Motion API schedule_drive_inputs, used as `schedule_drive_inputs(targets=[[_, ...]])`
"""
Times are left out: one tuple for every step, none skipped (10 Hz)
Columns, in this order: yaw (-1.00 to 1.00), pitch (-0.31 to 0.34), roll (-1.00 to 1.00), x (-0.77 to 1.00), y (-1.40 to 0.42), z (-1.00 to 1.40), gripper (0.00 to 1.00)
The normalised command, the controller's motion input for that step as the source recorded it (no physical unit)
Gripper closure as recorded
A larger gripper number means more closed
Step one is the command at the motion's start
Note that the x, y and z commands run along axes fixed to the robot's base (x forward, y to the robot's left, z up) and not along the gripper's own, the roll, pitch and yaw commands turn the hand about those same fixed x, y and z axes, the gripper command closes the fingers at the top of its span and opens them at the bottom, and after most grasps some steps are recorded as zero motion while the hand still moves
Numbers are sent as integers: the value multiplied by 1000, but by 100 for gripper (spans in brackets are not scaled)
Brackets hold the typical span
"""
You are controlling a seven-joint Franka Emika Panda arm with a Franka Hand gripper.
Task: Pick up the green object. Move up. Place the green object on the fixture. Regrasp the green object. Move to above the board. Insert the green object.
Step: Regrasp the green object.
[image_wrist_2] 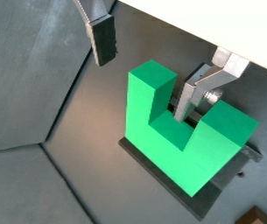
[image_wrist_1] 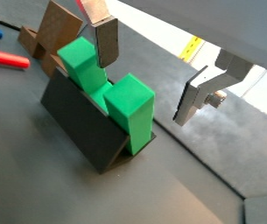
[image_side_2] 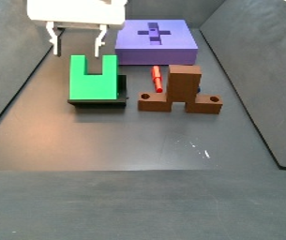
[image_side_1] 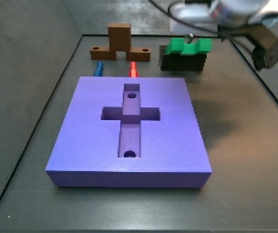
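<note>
Wrist views show the gripper point(image_wrist_2: 153, 66) spread wide, empty, over the green object point(image_wrist_2: 182, 136) resting on the fixture point(image_wrist_1: 83, 127); we judge regrasping needs centred fingers before closing.

Fixture point(image_side_2: 101, 105) partly hidden under green object point(image_side_2: 93, 79); gripper point(image_side_1: 192, 38) body cut off, side views.

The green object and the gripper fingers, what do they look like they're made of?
The green object, resting on the fixture, looks like matte molded or printed plastic: uniform bright colour, crisp edges, no shine. The open gripper hangs just above it; its fingers look like bare brushed metal, flat silver plates with a bolt showing, probably aluminium or steel, carrying dark pads, possibly rubber.
</note>
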Motion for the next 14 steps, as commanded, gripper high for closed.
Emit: schedule_drive_inputs(targets=[[297,0,143,280,6,-320,0],[294,0,274,103,0,-209,0],[260,0,346,91,20,-40,0],[234,31,411,83,0,0,0],[180,0,389,0,0,-66,0],[114,0,260,0,0,-86,0],[69,0,146,0,0,-129,0],[60,0,29,0,0,-143,0],[0,-154,-23,0,0,-269,0],[0,-91,-49,11,0,-217,0],[0,-9,0,11,0,-40,0],[0,0,17,0,-11,0,0],[0,120,114,111,0,106,0],[0,146,80,146,0,103,0]])
